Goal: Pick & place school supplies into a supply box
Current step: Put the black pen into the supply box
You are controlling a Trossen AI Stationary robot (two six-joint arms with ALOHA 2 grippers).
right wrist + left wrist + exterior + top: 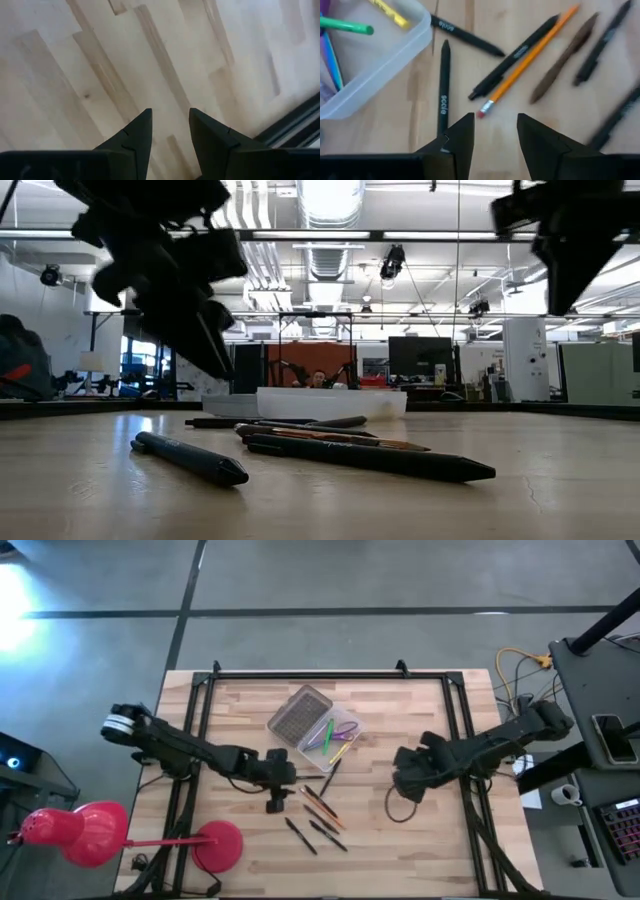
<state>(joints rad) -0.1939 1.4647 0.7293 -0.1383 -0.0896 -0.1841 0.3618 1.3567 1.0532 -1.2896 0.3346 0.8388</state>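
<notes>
Left gripper [494, 131] is held with fingers apart and empty above the loose pens [318, 815] just beside the supply box [335, 730]. A few supplies are seen boxed; several remain. Right gripper [169, 131], also parted and empty, is moving over bare table [420, 840].

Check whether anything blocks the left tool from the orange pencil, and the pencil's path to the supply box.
Nothing visible does. The left tool hangs open above bare wood, the orange pencil just ahead. A black pen lies against the pencil. The supply box is open, its lid aside.
</notes>
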